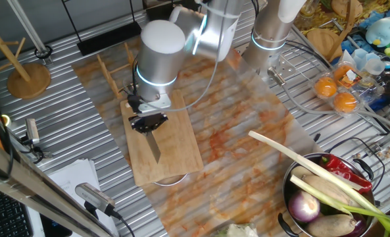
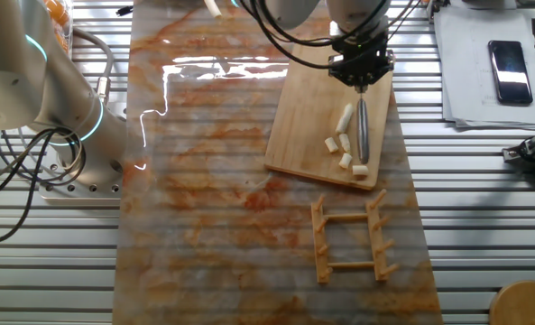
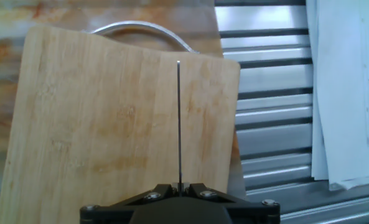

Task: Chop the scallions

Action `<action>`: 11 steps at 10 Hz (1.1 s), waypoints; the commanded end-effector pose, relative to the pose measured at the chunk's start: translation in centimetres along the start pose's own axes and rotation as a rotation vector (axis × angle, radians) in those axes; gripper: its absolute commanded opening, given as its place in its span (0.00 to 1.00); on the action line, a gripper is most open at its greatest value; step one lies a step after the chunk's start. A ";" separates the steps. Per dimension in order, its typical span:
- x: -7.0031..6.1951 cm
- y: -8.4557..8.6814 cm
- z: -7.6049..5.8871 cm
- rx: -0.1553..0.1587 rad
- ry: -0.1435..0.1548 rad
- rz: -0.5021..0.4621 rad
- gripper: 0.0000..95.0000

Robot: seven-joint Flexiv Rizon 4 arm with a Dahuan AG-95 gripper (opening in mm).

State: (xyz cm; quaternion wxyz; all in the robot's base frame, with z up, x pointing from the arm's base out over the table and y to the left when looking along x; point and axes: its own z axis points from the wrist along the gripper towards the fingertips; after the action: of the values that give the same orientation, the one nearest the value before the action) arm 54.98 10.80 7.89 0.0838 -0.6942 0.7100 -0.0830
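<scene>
- Black hand, nearest the hand-view lens, is clamped on a knife whose blade runs edge-on over the cutting board.
- Scallions lie as about 5 short cream chunks on the board in the other fixed view, just beside the blade.
- Wooden rack sits on the worktop near the board.

The gripper hangs over a wooden cutting board, clamped on a knife whose blade runs out from it. About five pale scallion pieces lie just beside the blade. Beyond the board stands a small wooden rack.
</scene>
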 end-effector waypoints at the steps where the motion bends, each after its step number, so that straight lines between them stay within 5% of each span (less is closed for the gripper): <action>1: -0.1 -0.1 0.0 0.015 0.012 -0.007 0.00; 4: 0.2 -0.2 0.2 0.065 0.013 0.014 0.00; 11: -0.3 -0.2 1.1 0.044 -0.054 0.007 0.00</action>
State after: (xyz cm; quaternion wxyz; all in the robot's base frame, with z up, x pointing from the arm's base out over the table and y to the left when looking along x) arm 55.95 10.99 6.23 0.1250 -0.6903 0.7070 -0.0890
